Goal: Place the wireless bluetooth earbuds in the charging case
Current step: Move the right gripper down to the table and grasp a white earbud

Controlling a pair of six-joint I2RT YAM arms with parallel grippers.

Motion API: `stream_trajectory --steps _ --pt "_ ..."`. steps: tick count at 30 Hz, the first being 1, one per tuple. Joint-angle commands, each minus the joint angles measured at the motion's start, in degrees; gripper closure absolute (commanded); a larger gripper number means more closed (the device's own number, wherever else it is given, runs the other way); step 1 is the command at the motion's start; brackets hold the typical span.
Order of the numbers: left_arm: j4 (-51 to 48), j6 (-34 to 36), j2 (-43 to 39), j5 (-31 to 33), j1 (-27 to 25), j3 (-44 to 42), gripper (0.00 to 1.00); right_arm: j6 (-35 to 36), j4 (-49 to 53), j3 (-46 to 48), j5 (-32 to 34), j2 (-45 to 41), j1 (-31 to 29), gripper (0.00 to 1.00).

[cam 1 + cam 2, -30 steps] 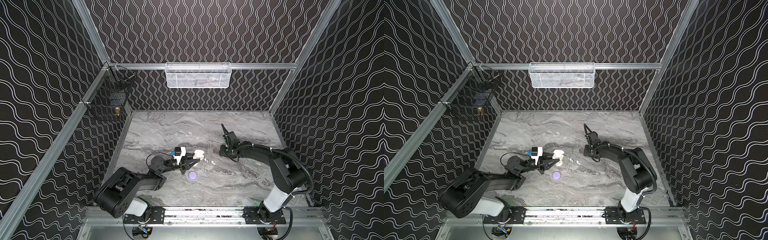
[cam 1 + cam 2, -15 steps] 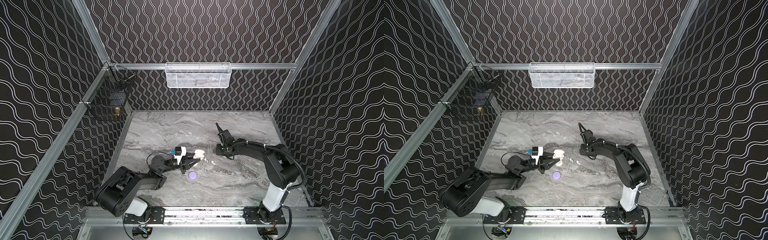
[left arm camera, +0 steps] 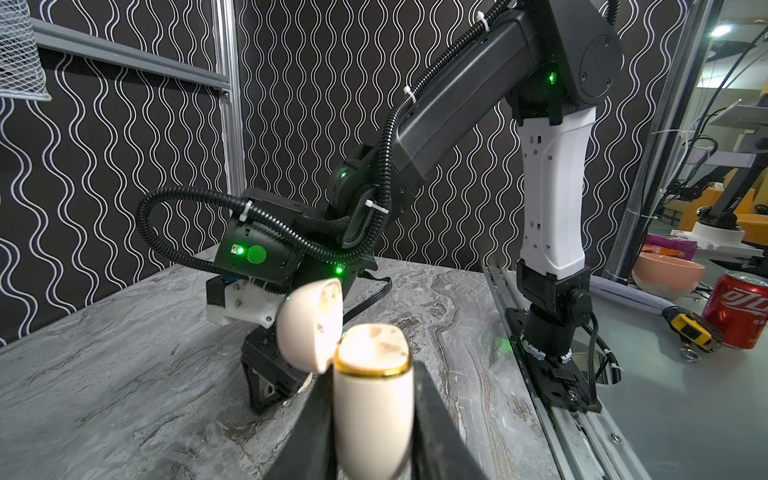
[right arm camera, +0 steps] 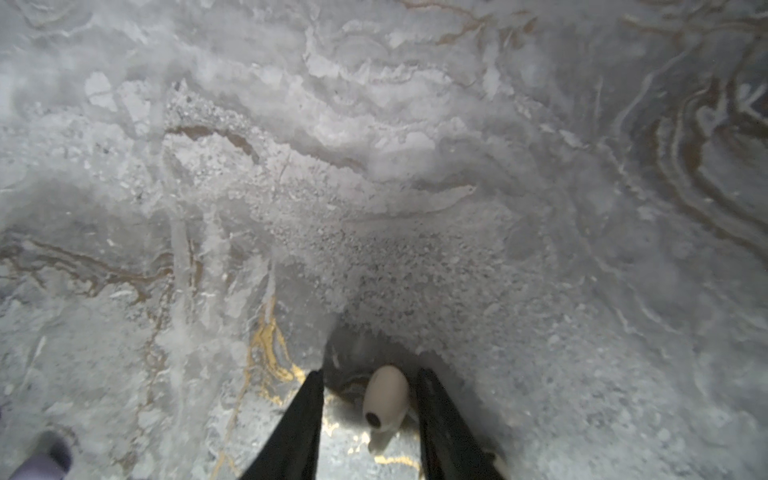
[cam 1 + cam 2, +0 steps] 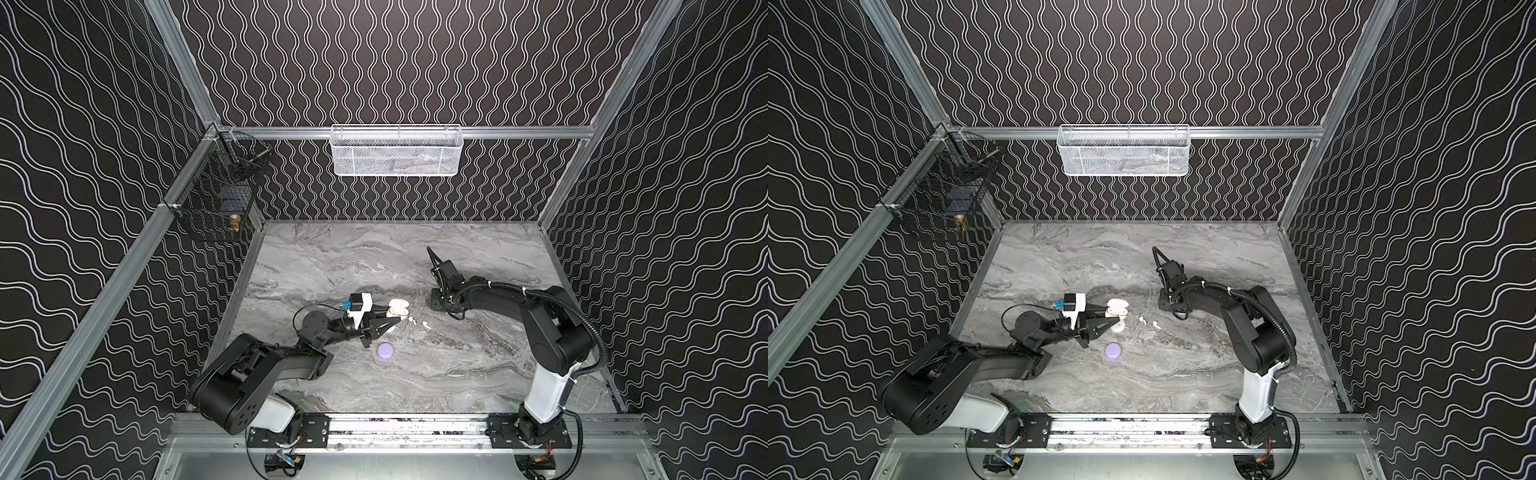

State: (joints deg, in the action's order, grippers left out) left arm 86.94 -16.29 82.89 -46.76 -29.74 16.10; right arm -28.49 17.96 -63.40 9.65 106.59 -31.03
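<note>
Two cases are showing: a cream case, a lavender case. Two earbuds are showing: two white earbuds.

Top views sharp, even light; rt wrist blurry; glare on charging case.

Left pincer gripping open cream case, two earbuds beside, lavender case nearby

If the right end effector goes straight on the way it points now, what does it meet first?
Probably the marble tabletop, which looks very close; a white earbud lies between the fingers of the right end effector.
</note>
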Motion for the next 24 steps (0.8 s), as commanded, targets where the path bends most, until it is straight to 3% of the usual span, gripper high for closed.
stream_trajectory --steps 1,10,24 --pt "1.7 -0.2 0.1 -0.8 0.0 0.4 1.00 -1.0 1.7 -0.2 0.9 0.4 -0.5 0.63" --pt "1.7 0.4 -0.1 0.1 0.1 -0.1 1.00 -1.3 2.1 -0.7 2.1 0.9 -1.3 0.77" --pt "1.7 0.2 0.5 0.4 0.1 0.0 1.00 -1.8 1.8 -0.9 6.0 -1.4 -3.1 0.83"
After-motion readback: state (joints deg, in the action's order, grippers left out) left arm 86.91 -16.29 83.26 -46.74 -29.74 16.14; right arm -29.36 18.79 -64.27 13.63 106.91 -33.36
